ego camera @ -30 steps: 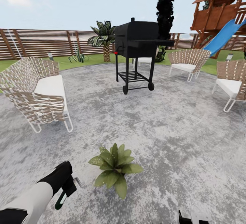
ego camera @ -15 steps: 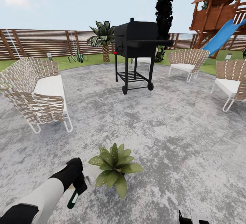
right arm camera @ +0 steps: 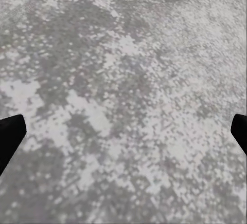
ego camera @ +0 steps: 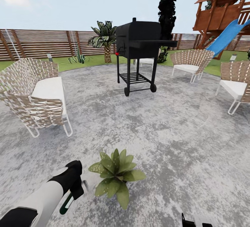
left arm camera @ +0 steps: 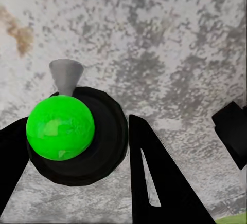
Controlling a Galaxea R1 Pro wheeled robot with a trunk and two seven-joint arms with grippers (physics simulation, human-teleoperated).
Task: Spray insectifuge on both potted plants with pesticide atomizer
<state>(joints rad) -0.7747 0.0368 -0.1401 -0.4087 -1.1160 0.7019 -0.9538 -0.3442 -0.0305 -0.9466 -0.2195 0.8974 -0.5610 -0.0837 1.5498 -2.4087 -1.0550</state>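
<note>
One potted plant [ego camera: 116,175], a low rosette of speckled green leaves, sits on the grey stone patio [ego camera: 166,130] of the garden, near the front. Just left of it my left gripper [ego camera: 74,185] is shut on the pesticide atomizer [ego camera: 66,202], whose dark green bottle hangs down and whose pale spray head [ego camera: 84,185] points toward the plant. In the left wrist view the bottle's bright green round end [left arm camera: 60,127] and grey nozzle [left arm camera: 66,76] sit between the black fingers [left arm camera: 154,183]. My right gripper [right arm camera: 123,131] is open over bare patio, and its tip [ego camera: 192,220] shows at the head view's lower edge.
A black barbecue grill [ego camera: 137,52] stands mid-patio. A woven chair [ego camera: 36,97] is at the left, with others at the right [ego camera: 189,62] [ego camera: 238,85]. Behind are the slatted fence [ego camera: 41,43], a palm [ego camera: 106,40] and a playset with a blue slide [ego camera: 225,19].
The left arm swung the atomizer right toward the plant, then drew back slightly left. The head view shifted a little.
</note>
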